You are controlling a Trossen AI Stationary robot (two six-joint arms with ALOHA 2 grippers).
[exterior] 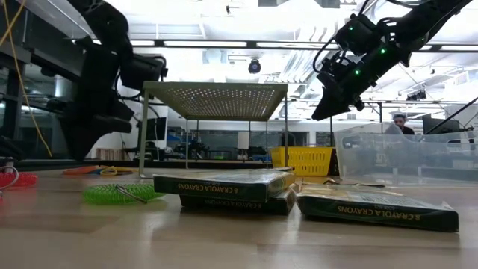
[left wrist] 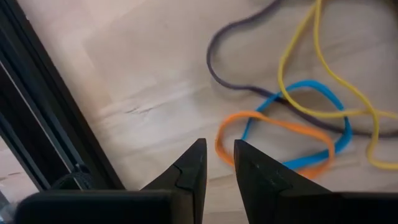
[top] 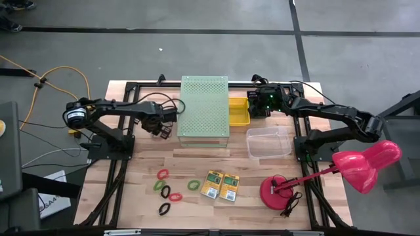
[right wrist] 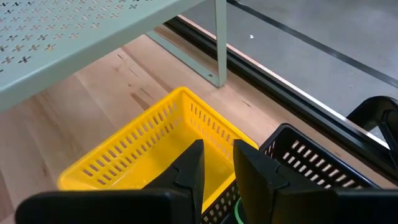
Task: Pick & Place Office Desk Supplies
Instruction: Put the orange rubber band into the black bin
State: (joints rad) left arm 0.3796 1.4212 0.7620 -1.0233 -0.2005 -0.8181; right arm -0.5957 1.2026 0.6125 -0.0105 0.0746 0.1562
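Observation:
Two flat crayon boxes lie side by side near the table's front, and in the low view one rests partly on something dark. Red, green and black elastic loops lie to their left. My left gripper points down beside the pale-green perforated shelf. Its fingers stand a narrow gap apart with nothing between them, above thin orange, blue, yellow and purple bands on the wood. My right gripper hangs slanting over a yellow basket, equally narrow and empty.
A clear plastic tub sits right of the shelf. A black basket stands beside the yellow one. A pink desk lamp occupies the front right corner. Black frame rails run along the table's sides.

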